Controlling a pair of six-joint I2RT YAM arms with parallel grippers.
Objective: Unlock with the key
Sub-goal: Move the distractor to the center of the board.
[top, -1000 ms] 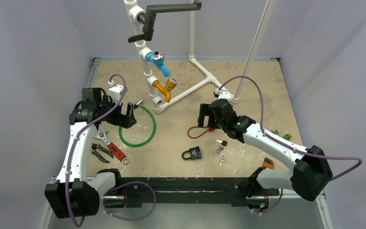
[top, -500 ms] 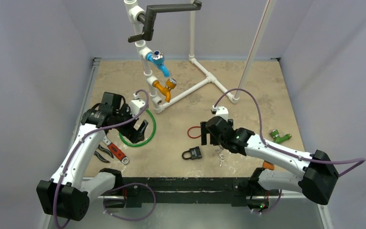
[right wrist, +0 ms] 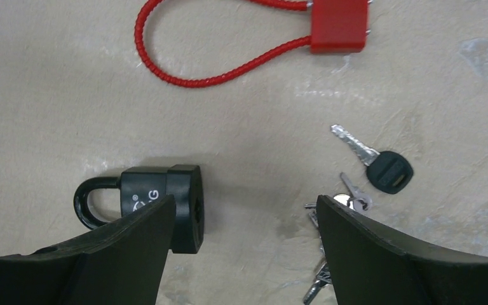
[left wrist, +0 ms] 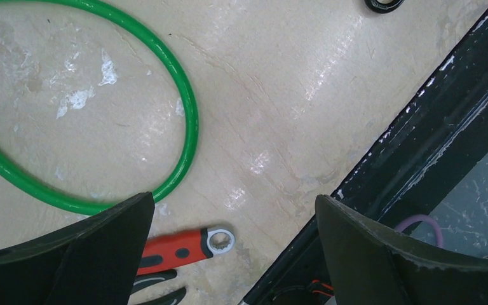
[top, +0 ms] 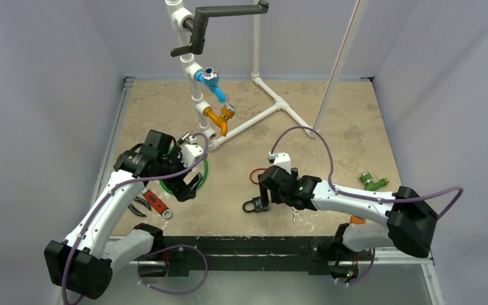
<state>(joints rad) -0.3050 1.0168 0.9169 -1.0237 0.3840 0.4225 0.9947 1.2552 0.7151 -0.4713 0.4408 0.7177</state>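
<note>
Locate the black padlock (right wrist: pixel 159 203) flat on the tan table (right wrist: pixel 51 95), shackle closed and pointing left in the right wrist view, keyway end facing right. Read the right gripper (right wrist: pixel 244 254) as spread wide and holding nothing, positioned low over the table with the padlock body partly hidden behind the left-hand finger (right wrist: pixel 101 254) of that view; contact between finger and padlock cannot be told. Find the black-headed key (right wrist: pixel 387 173) lying loose on the table to the right of the padlock, apart from it, blade angled up and left. Note a bunch of small silver keys (right wrist: pixel 318 289) just beside and below it, partly covered by the other finger. Identify the red cable lock (right wrist: pixel 337 24) farther from the gripper, beyond both padlock and keys, loop stretched to the left. Read the left gripper (left wrist: pixel 235 254) as fully spread and empty, hanging above bare table between the green cable loop (left wrist: pixel 187 127) and the black front rail (left wrist: pixel 419 146), well apart from the padlock. See the red-handled wrench (left wrist: pixel 184 244) beneath it, near the loop and partly behind one finger.
</note>
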